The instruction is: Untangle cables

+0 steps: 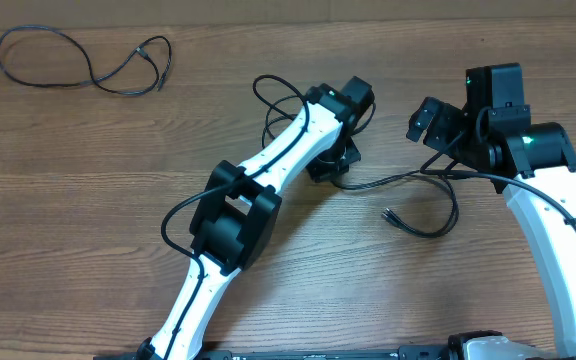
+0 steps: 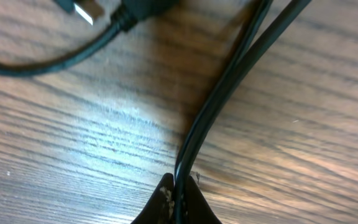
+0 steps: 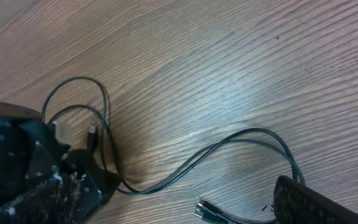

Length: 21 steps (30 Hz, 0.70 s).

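Cables (image 2: 229, 81), pinched in left tool (image 2: 178, 198), left arm (image 1: 268, 170) stretched over table (image 1: 68, 200)

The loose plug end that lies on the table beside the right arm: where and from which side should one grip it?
Probably on the thin cord just behind the plug end, from straight above, closing across the cord. It lies flat on the table, bare wood on both sides.

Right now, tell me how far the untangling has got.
Done: one cable lies alone at the far left of the table. In hand: the left pincer is shut on two strands running side by side. Left: parting that pair and freeing the loop with the plug end.
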### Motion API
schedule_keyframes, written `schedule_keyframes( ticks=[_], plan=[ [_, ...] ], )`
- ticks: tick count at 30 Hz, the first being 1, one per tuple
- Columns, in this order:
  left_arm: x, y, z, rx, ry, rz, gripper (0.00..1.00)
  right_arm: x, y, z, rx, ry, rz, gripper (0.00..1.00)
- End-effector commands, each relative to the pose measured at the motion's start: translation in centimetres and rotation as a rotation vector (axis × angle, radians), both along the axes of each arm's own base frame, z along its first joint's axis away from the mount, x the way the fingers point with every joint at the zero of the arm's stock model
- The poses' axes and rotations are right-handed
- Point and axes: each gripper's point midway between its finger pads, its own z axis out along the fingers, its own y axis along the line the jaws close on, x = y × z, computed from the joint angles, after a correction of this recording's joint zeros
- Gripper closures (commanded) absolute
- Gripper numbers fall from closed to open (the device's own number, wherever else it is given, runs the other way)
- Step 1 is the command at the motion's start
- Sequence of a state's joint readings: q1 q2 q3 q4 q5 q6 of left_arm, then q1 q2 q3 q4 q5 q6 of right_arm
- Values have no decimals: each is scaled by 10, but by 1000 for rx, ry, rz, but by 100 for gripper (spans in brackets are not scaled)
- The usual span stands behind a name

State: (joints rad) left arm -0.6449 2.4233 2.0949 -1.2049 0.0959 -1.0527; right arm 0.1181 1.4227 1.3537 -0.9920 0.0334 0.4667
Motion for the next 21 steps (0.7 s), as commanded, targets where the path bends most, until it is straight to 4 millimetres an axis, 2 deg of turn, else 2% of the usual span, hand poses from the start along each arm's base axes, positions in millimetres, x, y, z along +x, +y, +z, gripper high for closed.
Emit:
schedule_keyframes(
  ticks=[1,6,9,10,16,18,21],
  plan=[
    [7,-5,10,-27,-24,-33,96,1,-3,1,-9,-6,-6,0],
    [7,-5,28,-31,-21,-32,96,1,-3,1,-9,-6,-6,0],
    [11,-13,61,-97,-31,-48,96,1,-3,1,-9,-6,-6,0],
    [15,-23,85,-165,-51,-80,96,1,-3,1,-9,-6,-6,0],
    [18,-60,190,-521,-143,-194,96,1,-3,1,-9,-6,-6,0],
    [20,-66,231,-642,-201,-220,96,1,-3,1,-9,-6,-6,0],
    [24,-63,270,-725,-288,-241,96,1,-3,1,-9,-6,-6,0]
  ],
)
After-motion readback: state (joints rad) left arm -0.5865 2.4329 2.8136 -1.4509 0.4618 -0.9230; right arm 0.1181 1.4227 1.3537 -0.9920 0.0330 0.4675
